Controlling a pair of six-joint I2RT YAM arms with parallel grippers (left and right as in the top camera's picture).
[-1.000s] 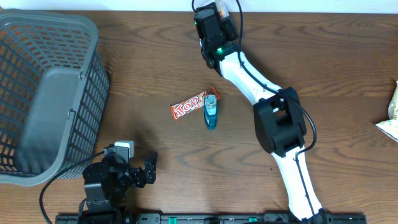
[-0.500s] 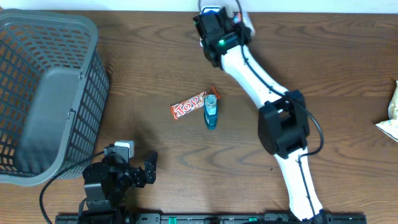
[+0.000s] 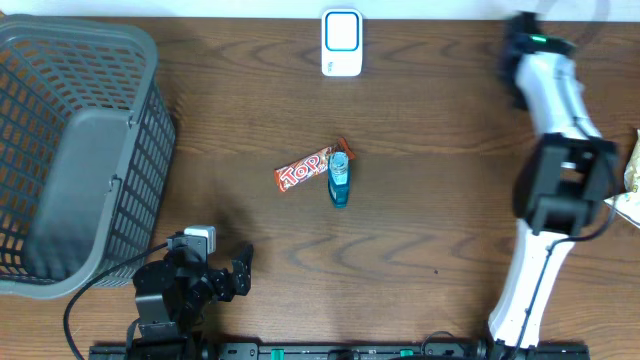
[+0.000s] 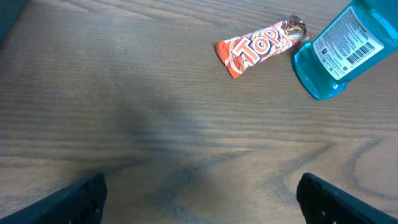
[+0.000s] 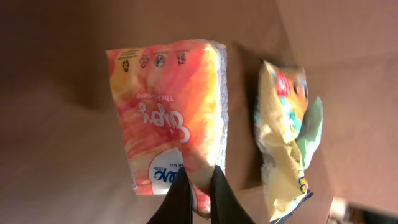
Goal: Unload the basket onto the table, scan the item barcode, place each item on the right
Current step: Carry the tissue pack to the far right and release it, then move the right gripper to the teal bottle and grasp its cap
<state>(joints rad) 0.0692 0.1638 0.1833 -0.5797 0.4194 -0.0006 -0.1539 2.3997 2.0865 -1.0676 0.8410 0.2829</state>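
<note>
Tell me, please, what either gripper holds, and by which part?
Left gripper: open, nothing. Right gripper: shut, tips over the orange pack's edge; a grip cannot be told.

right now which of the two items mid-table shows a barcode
The blue bottle: the barcode on its white label faces up in the left wrist view. The Top candy bar beside it shows only its logo.

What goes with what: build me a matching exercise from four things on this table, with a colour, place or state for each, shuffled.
Things:
1. candy bar
2. blue bottle
3. basket
4. white scanner

Descriptions:
A. at the table's far edge
B. lying flat, barcode label facing up
C. grey, on the left side
D. orange-red wrapper

Pairs: 1-D, 2-B, 3-C, 4-A
</note>
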